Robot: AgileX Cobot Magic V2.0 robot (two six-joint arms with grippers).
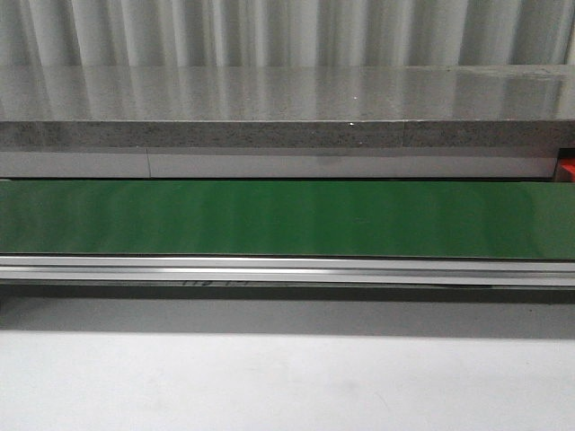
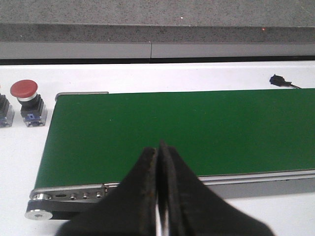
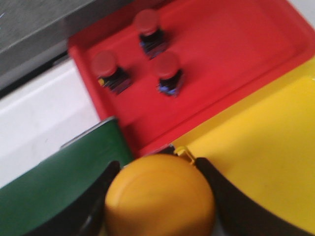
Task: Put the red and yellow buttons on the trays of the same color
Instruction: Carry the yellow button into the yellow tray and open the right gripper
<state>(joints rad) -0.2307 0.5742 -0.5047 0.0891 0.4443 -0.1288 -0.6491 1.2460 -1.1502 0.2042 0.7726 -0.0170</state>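
Right tool (image 3: 158, 196) was clamped on a yellow button (image 3: 160, 199) right over the seam, so an early drop could've landed it in the red tray (image 3: 236, 54) instead of the yellow tray (image 3: 266, 152).

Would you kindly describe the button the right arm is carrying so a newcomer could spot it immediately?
Find the red tray beside the yellow tray. Near their shared edge, the right gripper holds a yellow button between its dark fingers. It is the only yellow cap; the three buttons standing in the red tray are red.
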